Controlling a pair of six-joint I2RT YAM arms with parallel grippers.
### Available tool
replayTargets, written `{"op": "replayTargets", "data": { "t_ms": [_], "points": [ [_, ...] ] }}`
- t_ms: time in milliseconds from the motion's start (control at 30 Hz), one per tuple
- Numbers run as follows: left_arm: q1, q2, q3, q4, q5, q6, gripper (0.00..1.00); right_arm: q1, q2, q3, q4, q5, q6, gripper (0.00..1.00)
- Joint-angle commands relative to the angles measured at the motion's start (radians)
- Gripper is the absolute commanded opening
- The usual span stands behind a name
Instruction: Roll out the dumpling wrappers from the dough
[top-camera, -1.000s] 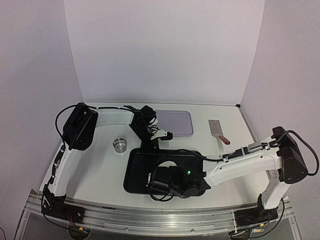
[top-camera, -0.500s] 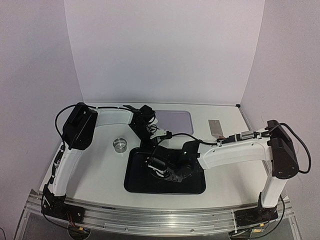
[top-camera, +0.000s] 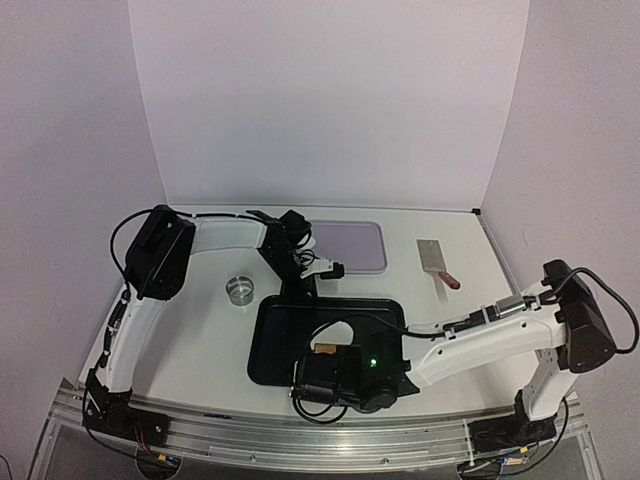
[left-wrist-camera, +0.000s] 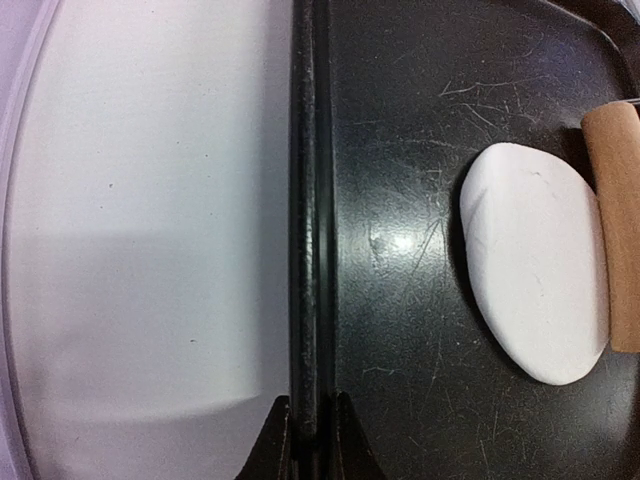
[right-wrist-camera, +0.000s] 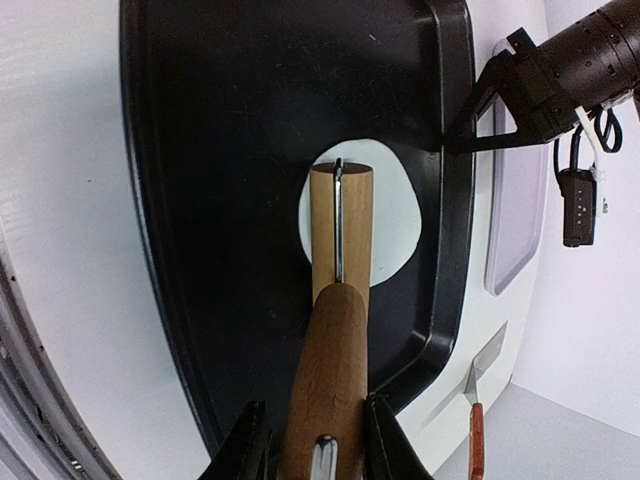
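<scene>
Right gripper (right-wrist-camera: 315, 440) clenched round the wooden rolling pin (right-wrist-camera: 338, 300) at the near side; its roller sits on the flattened white dough (right-wrist-camera: 395, 215) mid black tray (right-wrist-camera: 220, 150); beyond, left gripper (left-wrist-camera: 310, 440) pinches the tray's far rim; farther back, ring cutter (top-camera: 240, 288) and scraper (top-camera: 437, 262).

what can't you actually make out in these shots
Top view: the dough is partly hidden under the right arm; only an end of the rolling pin shows.
Right wrist view: the rolling pin covers the dough's middle; the spatula is cut by the bottom edge.
Left wrist view: the rolling pin runs off the right edge.
Top view: the ring cutter is too small to see inside.
</scene>
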Motion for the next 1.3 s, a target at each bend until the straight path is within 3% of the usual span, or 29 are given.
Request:
{"op": "replayTargets", "data": {
  "t_ms": [0, 467, 733, 933, 1267],
  "points": [
    [-0.001, 0.005, -0.024, 0.023, -0.115, 0.058, 0.0, 0.007, 0.057, -0.066, -0.135, -0.406, 0.07, 0.0],
    [-0.001, 0.01, -0.027, 0.028, -0.117, 0.054, 0.0, 0.033, 0.017, -0.061, -0.252, -0.424, 0.024, 0.0],
    [0.0, 0.01, -0.032, 0.028, -0.12, 0.06, 0.0, -0.015, -0.097, 0.015, -0.277, -0.276, -0.018, 0.0],
    [0.0, 0.011, -0.026, 0.032, -0.117, 0.049, 0.0, -0.082, -0.163, 0.184, -0.207, -0.157, -0.26, 0.0],
    [0.0, 0.012, -0.019, 0.031, -0.118, 0.048, 0.0, -0.254, -0.028, 0.189, 0.136, -0.325, -0.658, 0.0]
  ]
}}
